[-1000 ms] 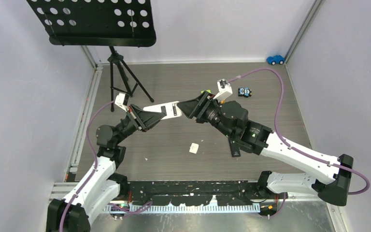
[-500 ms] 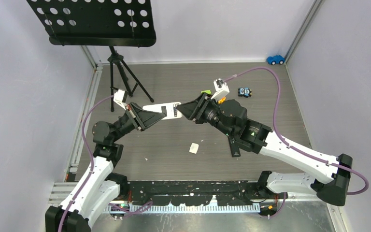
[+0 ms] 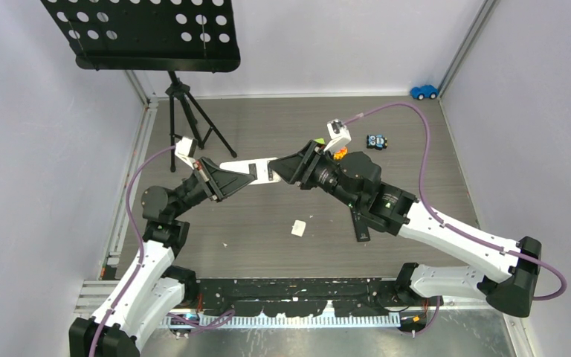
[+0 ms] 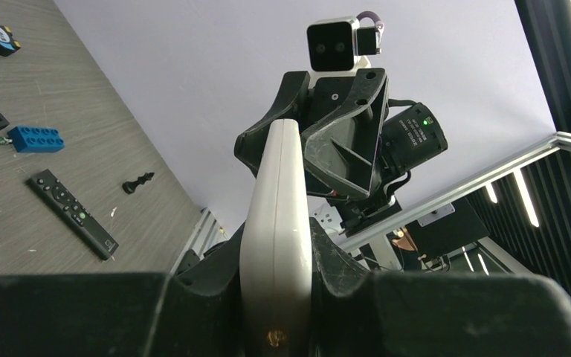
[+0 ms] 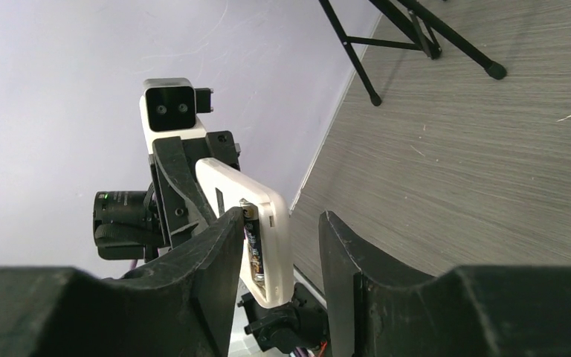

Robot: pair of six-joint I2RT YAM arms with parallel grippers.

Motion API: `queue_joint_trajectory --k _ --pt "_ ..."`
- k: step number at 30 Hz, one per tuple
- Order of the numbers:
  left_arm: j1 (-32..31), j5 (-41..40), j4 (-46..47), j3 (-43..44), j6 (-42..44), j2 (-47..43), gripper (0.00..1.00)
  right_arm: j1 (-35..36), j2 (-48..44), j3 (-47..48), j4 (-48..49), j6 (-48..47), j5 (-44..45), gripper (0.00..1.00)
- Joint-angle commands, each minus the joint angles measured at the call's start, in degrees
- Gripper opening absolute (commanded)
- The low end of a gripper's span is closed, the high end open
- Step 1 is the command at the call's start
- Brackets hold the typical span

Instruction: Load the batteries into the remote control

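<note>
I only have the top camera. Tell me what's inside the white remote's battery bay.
Observer: From the right wrist, the white remote has its bay uncovered, with a dark battery seated in it.
Operator: Report the right hand.
Observer: The right hand is open, its fingers straddling the remote's end.
Operator: Now the left hand's grip.
Observer: From the left wrist, the left hand is shut on the remote's near end.

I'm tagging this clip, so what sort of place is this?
Probably a robot lab test cell: plain walls on aluminium rails enclose the table, the left arm and right arm are bolted at its near edge, with props like a music stand and blue toy car.
</note>
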Motion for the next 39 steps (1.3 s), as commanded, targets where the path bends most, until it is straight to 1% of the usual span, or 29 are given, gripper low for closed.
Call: queue_joint_trajectory --k 1,8,12,15,17,18,21,22,23,24,26,28,32,36,39 --pt "-0.2 2.0 3.0 2.5 0.7 -1.2 0.00 -0.3 -0.2 -1.5 4.7 0.3 -1.5 0.45" --pt "-0.2 1.9 2.6 2.5 0.6 -1.7 0.00 -0.6 -0.5 -2.5 5.7 0.1 -3.1 0.34" --pt "-0.2 2.0 2.6 2.5 0.7 -1.7 0.00 -0.7 -0.2 -2.7 4.2 -0.8 -3.9 0.21" --pt "-0.2 2.0 2.6 2.5 0.9 -1.7 0.00 -0.9 -0.1 -2.7 2.2 -1.6 -3.6 0.16" --pt "-0.2 2.1 2.4 2.6 1.2 -1.5 0.00 -1.2 -0.2 -2.6 1.0 -2.2 -3.7 0.18" --pt "-0.2 2.0 2.2 2.6 1.6 -1.4 0.00 -1.3 -0.4 -2.5 0.5 -2.2 -3.8 0.23" --pt "-0.2 1.9 -0.1 2.7 3.6 -1.2 0.00 -2.3 -1.7 -2.3 -0.9 -2.8 -3.9 0.46" --pt "-0.2 1.8 -0.9 2.6 4.2 -1.1 0.00 -2.7 -2.4 -2.4 -2.0 -3.0 -3.9 0.56" --pt "-0.2 1.7 -1.7 2.6 5.1 -0.9 0.00 -3.3 -3.2 -2.5 -2.3 -3.3 -4.1 0.61" --pt "-0.2 1.6 -2.5 2.6 6.0 -0.8 0.00 -4.3 -4.4 -2.7 -2.6 -3.5 -4.4 0.63" --pt "-0.2 1.2 -3.9 2.6 8.0 -0.3 0.00 -5.9 -6.2 -3.0 -4.1 -3.7 -4.2 0.64" --pt "-0.2 0.8 -6.1 2.7 10.3 0.1 0.00 -8.5 -7.5 -2.9 -7.6 -3.9 -3.2 0.65" --pt "-0.2 -1.5 -13.6 2.8 17.9 0.4 0.00 -12.6 -7.6 -2.3 -17.6 -4.8 3.1 0.65" --pt "-0.2 -3.1 -18.8 2.4 22.9 0.2 0.00 -16.0 -3.5 -2.0 -27.0 -5.5 11.4 0.60" --pt "-0.2 -3.6 -21.7 2.2 25.7 0.2 0.00 -19.6 1.3 -2.5 -29.6 -6.6 13.0 0.56"
